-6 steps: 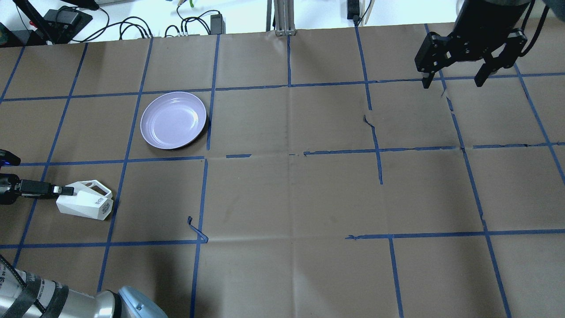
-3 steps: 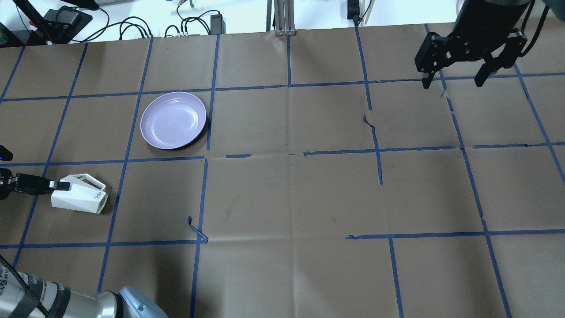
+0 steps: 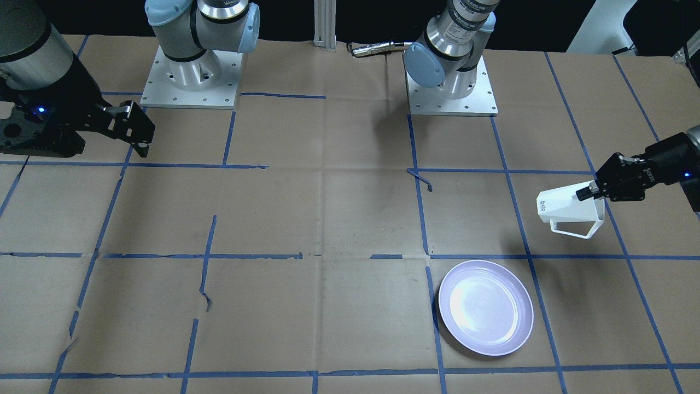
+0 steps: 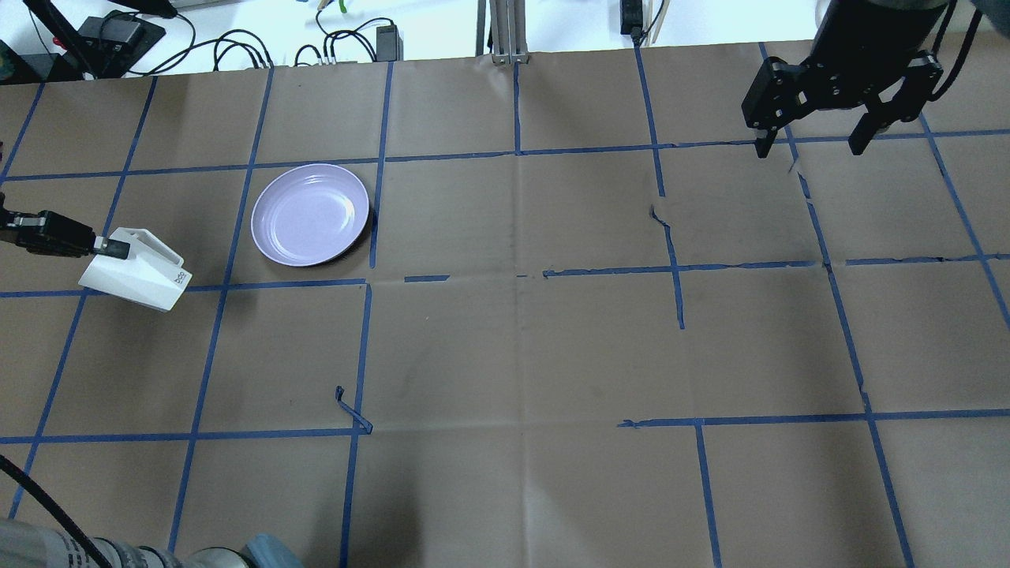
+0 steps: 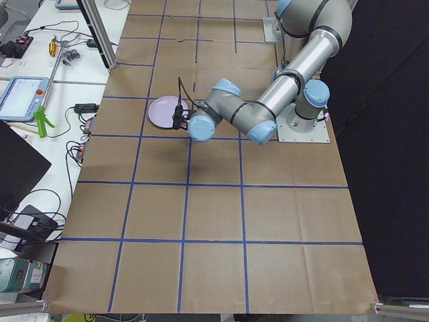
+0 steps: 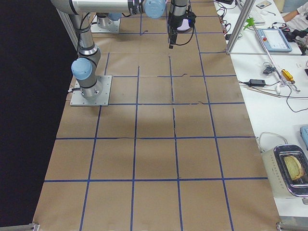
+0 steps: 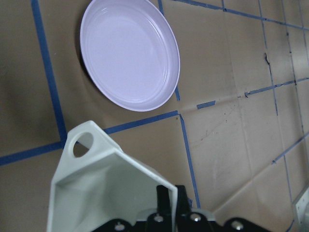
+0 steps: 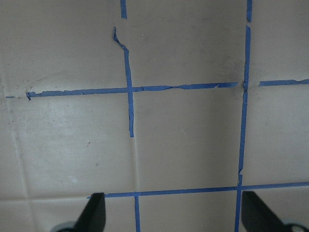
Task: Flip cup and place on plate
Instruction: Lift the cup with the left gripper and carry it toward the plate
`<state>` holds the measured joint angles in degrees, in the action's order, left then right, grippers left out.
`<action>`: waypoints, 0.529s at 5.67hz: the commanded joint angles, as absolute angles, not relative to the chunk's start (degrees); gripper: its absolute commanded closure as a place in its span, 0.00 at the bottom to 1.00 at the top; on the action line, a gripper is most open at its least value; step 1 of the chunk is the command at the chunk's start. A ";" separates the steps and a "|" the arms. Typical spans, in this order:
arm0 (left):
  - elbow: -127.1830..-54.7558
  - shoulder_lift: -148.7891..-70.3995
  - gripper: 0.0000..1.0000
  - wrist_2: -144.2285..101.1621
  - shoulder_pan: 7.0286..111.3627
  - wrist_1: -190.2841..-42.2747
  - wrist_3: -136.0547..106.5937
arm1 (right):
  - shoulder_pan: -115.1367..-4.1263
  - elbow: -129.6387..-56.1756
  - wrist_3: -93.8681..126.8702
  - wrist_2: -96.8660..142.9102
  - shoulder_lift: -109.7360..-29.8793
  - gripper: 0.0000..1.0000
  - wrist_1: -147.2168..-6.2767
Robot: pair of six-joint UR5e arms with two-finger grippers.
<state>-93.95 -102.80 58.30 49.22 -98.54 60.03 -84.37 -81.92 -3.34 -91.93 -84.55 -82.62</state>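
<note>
The white faceted cup (image 4: 136, 270) hangs in the air at the table's left, tilted on its side, its narrow lettered base pointing right. My left gripper (image 4: 106, 248) is shut on its rim. The front view shows the cup (image 3: 569, 213) held clear of the table by the left gripper (image 3: 588, 192). The left wrist view shows the cup's rim and handle (image 7: 104, 183) close up, with the lavender plate (image 7: 129, 53) beyond. The plate (image 4: 310, 214) lies empty on the table, right of and beyond the cup. My right gripper (image 4: 813, 134) is open and empty at the far right.
Brown paper with blue tape grid lines (image 4: 517, 276) covers the table. Cables and power bricks (image 4: 237, 47) lie beyond the far edge. The arm bases (image 3: 188, 76) stand at the robot's side. The right wrist view shows only paper and tape (image 8: 130, 92).
My left gripper has lifted the cup off the table and carried it toward the far side, nearer the plate's level. The cup has tilted further. The right arm has not moved.
</note>
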 commanded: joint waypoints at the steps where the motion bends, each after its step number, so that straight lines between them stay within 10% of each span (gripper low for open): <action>1: -95.26 -100.03 1.00 59.49 61.20 -85.17 50.33 | -84.38 -81.91 -3.34 -91.93 -84.55 0.00 -82.62; 3: -95.54 -101.42 1.00 70.90 70.79 -72.83 43.98 | -84.38 -81.91 -3.34 -91.93 -84.55 0.00 -82.62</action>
<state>-95.35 -100.97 67.18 66.44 -78.52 47.12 -84.38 -81.91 -3.34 -91.93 -84.55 -82.62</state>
